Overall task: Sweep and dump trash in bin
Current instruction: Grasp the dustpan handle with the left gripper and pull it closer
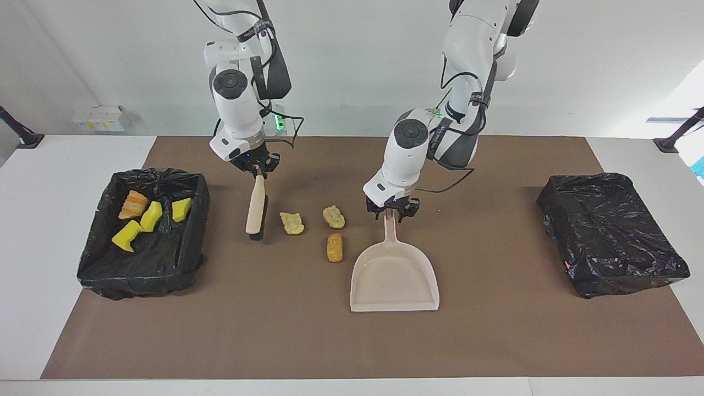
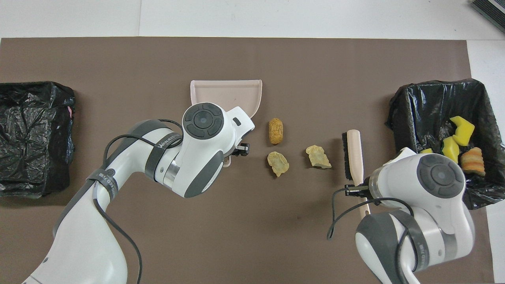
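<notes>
The right fingers [image 1: 257, 171] were clenched on the end of the brush [image 1: 256, 207], whose bristles hung above the mat toward the right arm's end, apart from the scraps. The left fingers [image 1: 390, 213] sat around the dustpan [image 1: 395, 275] handle; whether they had fully closed on it I could not tell.

Three tan lumps lay on the mat between brush and dustpan: one [image 1: 291, 223] nearest the brush, one [image 1: 334, 216] near the handle, one [image 1: 334, 247] beside the pan's side wall. Four scraps [image 1: 149, 214] already sat in the lined bin [image 1: 190, 258].

To sweep well, the pan probably needed turning so its open mouth faced the lumps, held flat, with low, short brush strokes.

The brown mat [image 1: 495, 341] covered a white worktop [image 1: 33, 275]; a second black-bagged bin [image 1: 610, 236] sat at the left arm's end, a plain white wall at the back.
</notes>
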`<state>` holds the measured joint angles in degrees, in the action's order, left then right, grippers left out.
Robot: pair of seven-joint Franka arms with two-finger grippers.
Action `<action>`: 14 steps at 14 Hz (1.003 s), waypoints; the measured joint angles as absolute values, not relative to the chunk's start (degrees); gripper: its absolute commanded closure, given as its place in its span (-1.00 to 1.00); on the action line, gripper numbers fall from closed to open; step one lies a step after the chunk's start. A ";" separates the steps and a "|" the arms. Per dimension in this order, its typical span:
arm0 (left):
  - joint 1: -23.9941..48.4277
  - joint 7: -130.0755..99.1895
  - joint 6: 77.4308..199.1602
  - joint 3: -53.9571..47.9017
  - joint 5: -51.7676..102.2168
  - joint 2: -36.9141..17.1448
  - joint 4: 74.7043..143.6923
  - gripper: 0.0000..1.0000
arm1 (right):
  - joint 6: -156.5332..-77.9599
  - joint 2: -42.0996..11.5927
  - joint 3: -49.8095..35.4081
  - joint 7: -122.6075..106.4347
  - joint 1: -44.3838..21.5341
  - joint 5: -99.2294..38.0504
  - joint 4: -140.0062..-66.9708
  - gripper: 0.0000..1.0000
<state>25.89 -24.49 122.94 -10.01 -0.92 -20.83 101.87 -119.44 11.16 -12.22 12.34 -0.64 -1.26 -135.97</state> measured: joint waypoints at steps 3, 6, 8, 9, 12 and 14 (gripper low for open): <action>25.84 -23.79 122.69 -9.60 -1.64 -20.56 101.57 1.00 | -119.48 11.38 -12.24 12.08 -0.68 -1.26 -135.98 1.00; 25.78 -15.28 120.62 -8.76 -3.73 -19.28 101.23 1.00 | -119.53 11.44 -12.24 12.06 -0.97 -1.27 -135.98 1.00; 24.72 -7.60 116.30 -7.70 -3.97 -17.00 100.84 1.00 | -119.53 11.49 -12.24 12.06 -1.13 -1.27 -136.04 1.00; 23.40 -2.97 113.96 -7.43 -4.06 -15.41 100.76 1.00 | -119.60 11.62 -12.24 12.06 -1.14 -1.27 -136.34 1.00; 17.40 15.41 107.30 -7.16 -4.33 -9.87 100.77 1.00 | -122.03 13.01 -12.23 11.81 -1.78 -1.30 -139.25 1.00; 12.33 29.75 103.25 -7.00 -4.37 -6.84 100.87 1.00 | -124.35 13.89 -12.28 11.81 -3.73 -1.40 -141.97 1.00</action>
<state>12.33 29.75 103.25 -7.00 -4.37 -6.84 100.87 -124.35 13.89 -12.28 11.81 -3.73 -1.40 -141.97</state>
